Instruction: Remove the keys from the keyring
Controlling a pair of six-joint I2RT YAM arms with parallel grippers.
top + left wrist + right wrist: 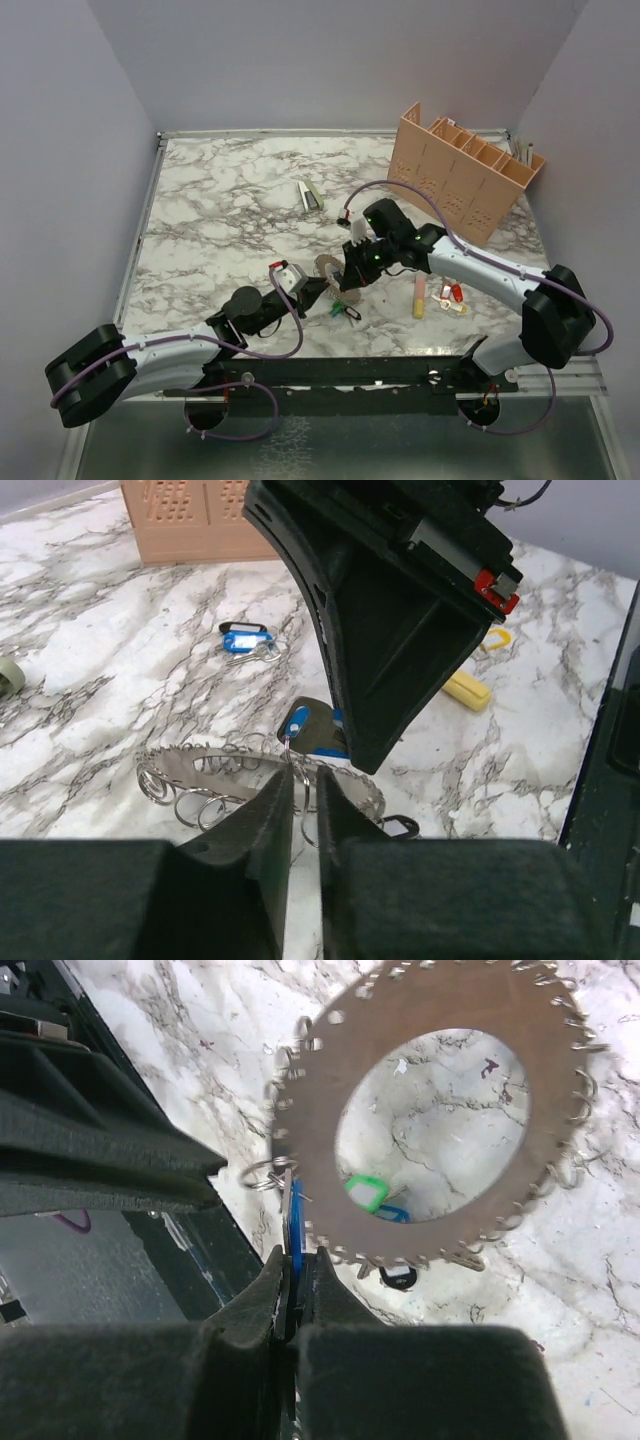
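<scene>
Two grippers meet near the front middle of the marble table (220, 200), with the keyring (555, 1130) between them; it is a wide flat grey ring with an open centre, and many small thin split rings hang around its outer edge. The right gripper (297, 1255) has its fingers pressed together on a blue key (296, 1228), which shows as a thin blue strip in the pinch; a small split ring above that key links it to the edge of the keyring. The left gripper (306, 778) comes in from the opposite side, its fingertips at the near rim of the keyring; a narrow gap shows between its fingers with thin wire in it, but whether they pinch the rim or stand just free of it cannot be told. Through the ring's open centre, a green key (367, 1192) lies on the marble below, and a black tag (398, 1277) lies just beyond the ring's edge; another key with a blue tag (245, 638) lies apart on the table. To the right are a yellow piece (418, 297) and a bunch with red and yellow tags (450, 294); a peach slotted rack (465, 180) stands at the far right corner; a small grey-green object (308, 193) lies towards the back.
</scene>
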